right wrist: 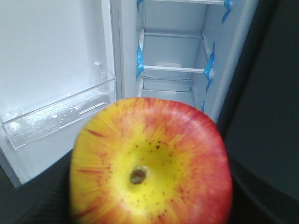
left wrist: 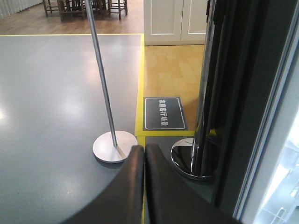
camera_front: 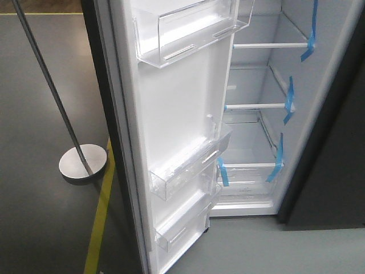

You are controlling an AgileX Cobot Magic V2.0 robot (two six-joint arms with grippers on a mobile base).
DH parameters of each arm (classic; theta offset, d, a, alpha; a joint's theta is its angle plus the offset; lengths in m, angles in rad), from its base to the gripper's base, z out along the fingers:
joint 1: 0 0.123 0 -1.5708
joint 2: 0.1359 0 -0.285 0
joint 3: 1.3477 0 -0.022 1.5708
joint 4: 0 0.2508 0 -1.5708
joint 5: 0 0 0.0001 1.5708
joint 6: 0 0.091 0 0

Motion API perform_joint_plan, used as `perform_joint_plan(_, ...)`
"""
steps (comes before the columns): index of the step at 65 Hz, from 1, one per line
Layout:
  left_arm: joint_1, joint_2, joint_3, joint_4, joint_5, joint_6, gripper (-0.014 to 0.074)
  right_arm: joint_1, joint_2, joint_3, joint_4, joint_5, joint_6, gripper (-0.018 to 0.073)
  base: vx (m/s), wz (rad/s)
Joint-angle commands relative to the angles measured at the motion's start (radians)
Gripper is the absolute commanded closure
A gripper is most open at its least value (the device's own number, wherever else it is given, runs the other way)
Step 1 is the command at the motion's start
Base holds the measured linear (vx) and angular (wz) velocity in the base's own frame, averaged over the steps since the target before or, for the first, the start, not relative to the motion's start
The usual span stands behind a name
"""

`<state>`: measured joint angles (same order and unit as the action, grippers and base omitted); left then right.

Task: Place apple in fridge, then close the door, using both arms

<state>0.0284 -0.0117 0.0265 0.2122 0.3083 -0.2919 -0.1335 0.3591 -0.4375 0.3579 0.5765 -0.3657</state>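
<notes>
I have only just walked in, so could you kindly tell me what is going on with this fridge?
The right gripper holds the apple in front of the open fridge, facing its shelves; the apple is not yet inside. The door stands wide open. The left gripper is shut on nothing, by the door's dark outer side, above the grey floor. Placing the apple and closing the door are both not yet done.
</notes>
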Motion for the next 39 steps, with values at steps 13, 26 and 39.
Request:
perform_joint_plan(13,-0.003,-0.014,0.02,-0.003,-0.064,-0.01,0.0601,-0.001,0.007,-0.027,0.015,-0.08,-0.007,0.0529,0.04,0.0)
perform_joint_plan(26,-0.003,-0.014,0.02,-0.003,-0.064,-0.01,0.0601,-0.001,0.007,-0.027,0.015,-0.08,-0.007,0.0529,0.05,0.0)
perform_joint_plan(39,-0.003,-0.014,0.02,-0.003,-0.064,-0.01,0.0601,-0.001,0.007,-0.027,0.015,-0.08,-0.007,0.0529,0.05,0.01)
